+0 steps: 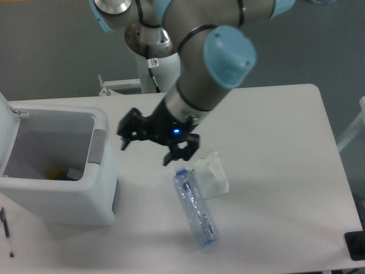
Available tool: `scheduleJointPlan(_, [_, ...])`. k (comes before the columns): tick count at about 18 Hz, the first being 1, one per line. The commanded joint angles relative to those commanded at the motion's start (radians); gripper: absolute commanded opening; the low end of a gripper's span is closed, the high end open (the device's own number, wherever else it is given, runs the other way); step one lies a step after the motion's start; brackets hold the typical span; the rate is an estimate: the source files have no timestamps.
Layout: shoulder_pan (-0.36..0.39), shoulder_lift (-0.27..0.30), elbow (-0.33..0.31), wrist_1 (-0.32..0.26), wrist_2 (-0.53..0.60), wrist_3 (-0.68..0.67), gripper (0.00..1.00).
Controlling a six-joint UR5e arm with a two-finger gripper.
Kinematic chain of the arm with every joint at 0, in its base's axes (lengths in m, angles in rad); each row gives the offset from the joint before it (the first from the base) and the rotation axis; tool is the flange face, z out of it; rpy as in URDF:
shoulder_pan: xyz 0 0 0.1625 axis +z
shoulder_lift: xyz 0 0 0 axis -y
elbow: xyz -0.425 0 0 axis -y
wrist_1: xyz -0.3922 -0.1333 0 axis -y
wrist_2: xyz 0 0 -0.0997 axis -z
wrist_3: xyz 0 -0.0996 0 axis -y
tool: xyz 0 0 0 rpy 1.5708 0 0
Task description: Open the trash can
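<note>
The trash can (pixel 105 194) is a large white boxy bin at the left of the table. Its lid (pixel 7 117) stands raised at the far left, and the top is open. A grey push tab (pixel 98 146) sits on its right rim. Some small yellow and blue items (pixel 61 173) lie inside. My gripper (pixel 147 152) is black with a blue light and hangs just right of the bin, above the table. Its fingers are spread apart and hold nothing. It touches neither the bin nor the tab.
A clear plastic bottle (pixel 196 208) lies on the white table (pixel 274 142) below the gripper. A crumpled white wrapper (pixel 212 176) lies beside it. A pen (pixel 5 230) lies at the left edge. A black object (pixel 355 245) sits at the bottom right corner.
</note>
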Motion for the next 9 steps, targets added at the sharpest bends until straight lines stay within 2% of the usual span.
scheduleJointPlan(5, [0.121,-0.035,0.002,-0.002,0.021,0.198,1.0])
scheduleJointPlan(9, [0.175,-0.09,0.017,-0.001,0.17,0.35,1.0])
